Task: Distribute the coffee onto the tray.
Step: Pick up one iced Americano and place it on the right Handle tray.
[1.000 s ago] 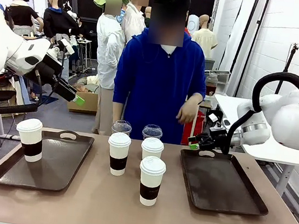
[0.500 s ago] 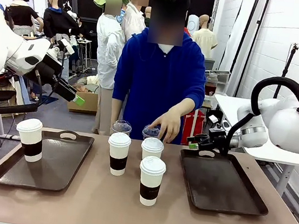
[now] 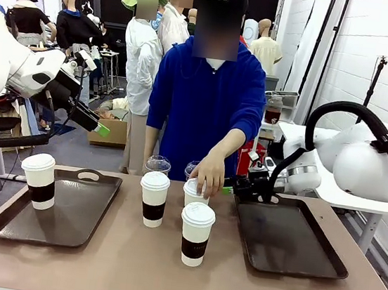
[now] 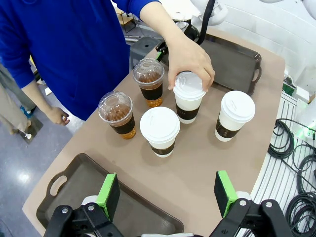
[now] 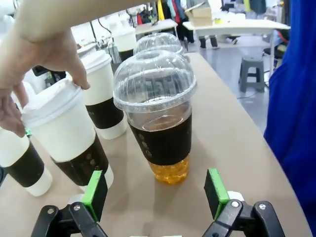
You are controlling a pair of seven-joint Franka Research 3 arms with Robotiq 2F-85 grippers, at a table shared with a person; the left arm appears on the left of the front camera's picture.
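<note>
White paper with white lids and dark brown sleeves, that's four of the coffees. The tray cup [image 3: 38,180] sits on the left side of the left tray [image 3: 80,209]. The other three stand on the tabletop [image 3: 116,263] between it and the right tray [image 3: 288,241]. They are the middle cup [image 3: 153,198], the near cup [image 3: 196,234] and, just right of the middle one, the held cup [image 3: 194,193]. The person's hand [image 3: 209,175] is closed over that one's lid. Behind them, toward the far edge, are two clear dome-lidded cups with dark sleeves and amber-brown drink showing below: the left dome cup [image 3: 157,163] and the right dome cup [image 5: 160,123].

The right tool [image 5: 155,193] is spread wide, low by the right tray's far left corner. It's aimed at the right dome cup, which stands just ahead of its green pads [image 5: 95,193], not touching. The left tool [image 4: 166,193] is spread too, up high on the left tray's side, gripping nothing.

Room-wise, the cups are bunched close with thin gaps between them. The right tray shows its whole dark floor, and a broad strip of tabletop runs from the near cup to the near edge.
</note>
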